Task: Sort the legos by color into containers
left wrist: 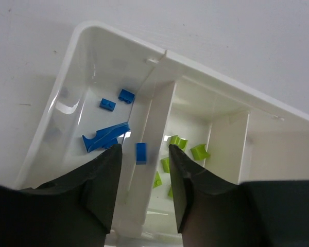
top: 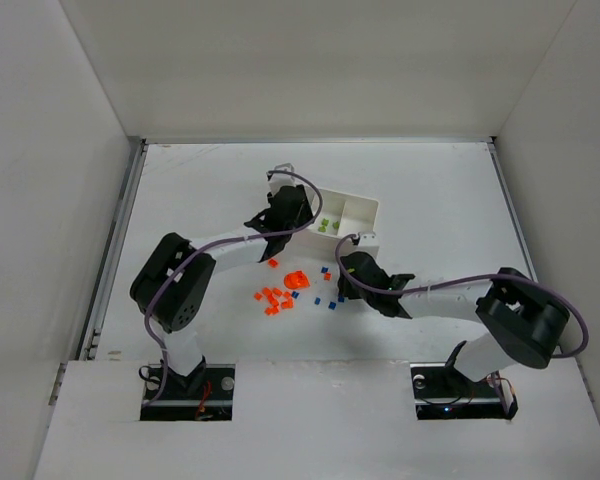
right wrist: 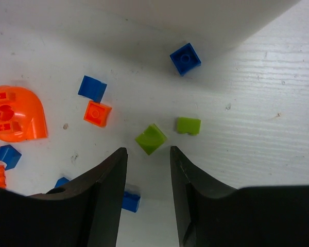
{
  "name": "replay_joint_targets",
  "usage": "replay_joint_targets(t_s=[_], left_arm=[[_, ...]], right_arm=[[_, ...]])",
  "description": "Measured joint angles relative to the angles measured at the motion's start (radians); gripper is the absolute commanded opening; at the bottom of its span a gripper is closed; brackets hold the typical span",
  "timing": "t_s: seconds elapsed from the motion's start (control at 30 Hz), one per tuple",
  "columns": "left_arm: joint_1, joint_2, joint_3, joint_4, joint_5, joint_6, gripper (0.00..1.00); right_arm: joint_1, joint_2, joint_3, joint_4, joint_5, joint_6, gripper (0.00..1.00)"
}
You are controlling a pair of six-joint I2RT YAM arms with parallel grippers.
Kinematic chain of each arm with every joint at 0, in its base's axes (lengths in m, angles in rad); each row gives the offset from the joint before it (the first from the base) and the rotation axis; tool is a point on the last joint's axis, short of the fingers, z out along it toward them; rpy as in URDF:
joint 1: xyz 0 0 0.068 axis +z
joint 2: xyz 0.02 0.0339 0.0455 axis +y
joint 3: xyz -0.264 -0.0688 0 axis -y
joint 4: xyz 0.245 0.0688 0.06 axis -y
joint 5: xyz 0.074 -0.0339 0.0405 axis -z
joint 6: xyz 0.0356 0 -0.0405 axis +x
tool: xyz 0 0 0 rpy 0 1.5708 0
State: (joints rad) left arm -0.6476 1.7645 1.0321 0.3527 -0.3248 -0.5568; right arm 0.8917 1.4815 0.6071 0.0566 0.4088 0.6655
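Note:
The white tray (top: 358, 212) stands at the back centre, and my left gripper (left wrist: 144, 149) hangs open over it (left wrist: 72, 56). A small blue brick (left wrist: 140, 153) shows between the jaws against the divider, touching neither finger. The end compartment holds blue legos, including a larger blue piece (left wrist: 105, 138). The middle one holds lime green bricks (left wrist: 177, 141). My right gripper (right wrist: 148, 150) is open just above the table, with a lime green brick (right wrist: 151, 139) right off its tips and another (right wrist: 188, 125) beside it.
Orange bricks (top: 275, 298) lie in a loose pile in front of the left arm, with a larger orange piece (right wrist: 13, 113) next to them. Blue bricks (right wrist: 185, 58) and one orange brick (right wrist: 98, 113) are scattered around the right gripper. White walls enclose the table.

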Motion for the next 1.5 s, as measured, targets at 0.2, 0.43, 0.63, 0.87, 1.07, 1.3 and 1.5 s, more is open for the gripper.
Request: replay_joint_targets(t_s=[0.2, 0.43, 0.63, 0.87, 1.07, 1.3, 1.5], left_arm=[[-0.014, -0.037, -0.019, -0.002, -0.016, 0.015, 0.41], [-0.109, -0.278, -0.192, 0.018, -0.034, 0.019, 0.39], [-0.245, -0.452, -0.403, 0.01, -0.072, 0.014, 0.39], [-0.421, -0.56, -0.518, -0.069, -0.119, -0.017, 0.39], [-0.509, -0.549, -0.518, -0.072, -0.151, -0.027, 0.39], [-0.55, -0.465, -0.519, -0.08, -0.192, -0.032, 0.39], [-0.56, -0.441, -0.542, -0.072, -0.211, -0.05, 0.39]], right_arm=[[0.0, 0.032, 0.014, 0.031, 0.014, -0.008, 0.38], [0.0, 0.052, 0.021, 0.051, 0.024, -0.014, 0.28], [0.0, 0.06, 0.026, 0.058, 0.029, -0.014, 0.21], [0.0, -0.014, 0.026, -0.016, 0.03, -0.015, 0.21], [0.0, -0.161, 0.048, -0.077, 0.029, -0.033, 0.21], [-0.069, -0.163, 0.207, -0.095, 0.011, -0.091, 0.21], [-0.151, 0.049, 0.429, -0.043, -0.01, -0.13, 0.24]])
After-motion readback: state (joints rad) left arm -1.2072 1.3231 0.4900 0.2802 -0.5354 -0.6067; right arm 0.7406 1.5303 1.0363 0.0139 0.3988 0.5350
